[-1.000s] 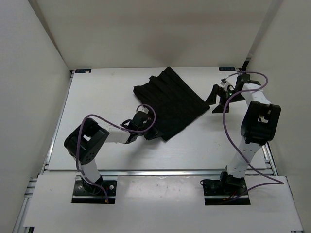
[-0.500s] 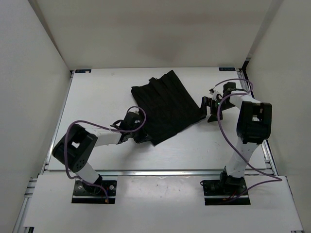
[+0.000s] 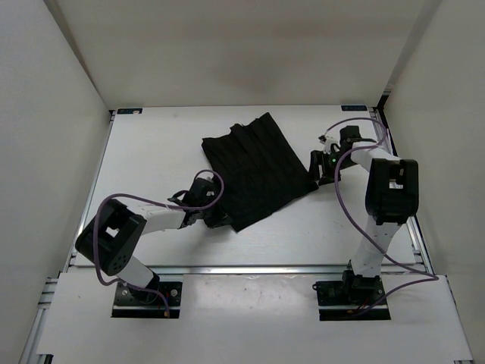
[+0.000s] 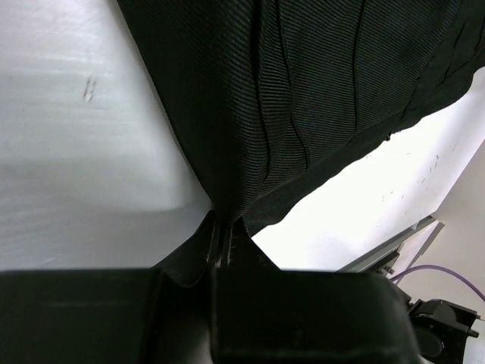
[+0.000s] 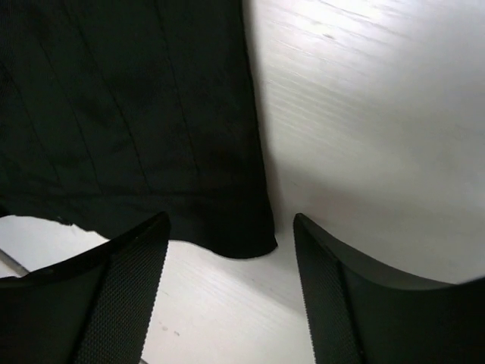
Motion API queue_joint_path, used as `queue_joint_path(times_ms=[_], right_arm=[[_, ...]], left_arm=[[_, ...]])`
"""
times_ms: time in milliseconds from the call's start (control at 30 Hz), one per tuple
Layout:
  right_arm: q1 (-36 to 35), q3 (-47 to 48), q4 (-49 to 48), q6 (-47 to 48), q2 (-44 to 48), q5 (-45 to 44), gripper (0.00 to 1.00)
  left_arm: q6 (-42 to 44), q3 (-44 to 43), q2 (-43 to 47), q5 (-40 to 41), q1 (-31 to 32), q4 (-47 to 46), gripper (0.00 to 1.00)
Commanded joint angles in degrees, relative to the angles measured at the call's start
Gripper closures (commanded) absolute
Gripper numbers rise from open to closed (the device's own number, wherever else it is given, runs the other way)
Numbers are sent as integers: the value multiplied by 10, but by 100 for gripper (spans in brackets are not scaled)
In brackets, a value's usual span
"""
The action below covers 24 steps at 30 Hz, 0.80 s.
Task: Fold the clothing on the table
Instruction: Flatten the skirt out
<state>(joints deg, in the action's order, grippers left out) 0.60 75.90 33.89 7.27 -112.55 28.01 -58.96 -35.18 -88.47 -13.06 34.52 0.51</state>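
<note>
While our left gripper (image 4: pixel 224 236) pinches the near corner of the black pleated skirt (image 3: pixel 258 165) between closed jaws, the fabric tenting up from the white table (image 3: pixel 151 152) toward them, our right gripper (image 5: pixel 231 227) holds its jaws apart, the skirt's right corner lying between them, unclamped.

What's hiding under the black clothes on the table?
The black clothing lies on the white table, which shows all around it. Anything beneath the fabric is covered, so I cannot tell. The left hand pinches one corner.
</note>
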Motion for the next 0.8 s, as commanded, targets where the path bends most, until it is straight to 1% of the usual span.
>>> queue_joint_path(times_ms=[0, 67, 100, 167, 200, 233, 267, 300, 333, 367, 400, 433, 467, 500, 533, 567, 600, 633, 667, 700, 733, 767], right_arm=[[-28, 2, -17, 13, -14, -33, 29], [-44, 12, -14, 20, -13, -44, 35], [-49, 14, -8, 21, -15, -51, 40], [-68, 21, 1, 28, -22, -100, 48], [-75, 21, 5, 26, -26, -113, 60], [-80, 22, 7, 28, -24, -122, 82], [-78, 21, 10, 20, -26, -127, 95], [-83, 24, 16, 15, -25, -126, 100], [-73, 27, 23, 14, -29, -116, 100], [-70, 38, 35, 5, -22, -79, 100], [-53, 52, 56, 10, -20, -4, 100], [-31, 64, 73, 13, -11, 86, 100], [-13, 71, 80, 10, 0, 130, 100], [-7, 80, 81, -5, 21, 196, 100], [10, 90, 71, -26, 27, 238, 100], [14, 102, 64, -36, 38, 245, 100], [12, 143, 58, -46, 36, 260, 100], [5, 212, 70, -56, 29, 259, 100], [-2, 258, 78, -68, -3, 263, 100], [-2, 361, 99, -90, -41, 274, 100], [-2, 465, 97, -130, -81, 291, 100], [-2, 563, 74, -180, -95, 302, 100]], left_arm=[[4, 11, 30, 0, -8, 14, 97], [6, 13, 34, 0, -10, 15, 96], [9, 15, 36, 1, -12, 13, 96], [6, 20, 40, -4, -18, 13, 96], [6, 23, 41, -6, -16, 8, 95], [7, 25, 43, -12, -19, 8, 96], [6, 27, 44, -12, -20, 9, 96], [7, 32, 49, -15, -22, 9, 96], [9, 31, 49, -20, -30, 11, 99], [20, 31, 51, -23, -38, 15, 100], [23, 30, 58, -31, -44, 26, 100], [43, 23, 67, -38, -59, 48, 100], [68, 5, 71, -43, -80, 63, 100], [92, -7, 81, -51, -103, 83, 100], [100, -36, 86, -64, -115, 95, 100], [116, -66, 85, -82, -148, 92, 100], [120, -85, 73, -92, -166, 88, 100], [119, -124, 47, -120, -203, 81, 100], [118, -179, 11, -143, -236, 78, 100], [118, -214, -11, -157, -249, 78, 100], [119, -295, -52, -176, -263, 84, 100], [124, -389, -90, -184, -270, 97, 100]])
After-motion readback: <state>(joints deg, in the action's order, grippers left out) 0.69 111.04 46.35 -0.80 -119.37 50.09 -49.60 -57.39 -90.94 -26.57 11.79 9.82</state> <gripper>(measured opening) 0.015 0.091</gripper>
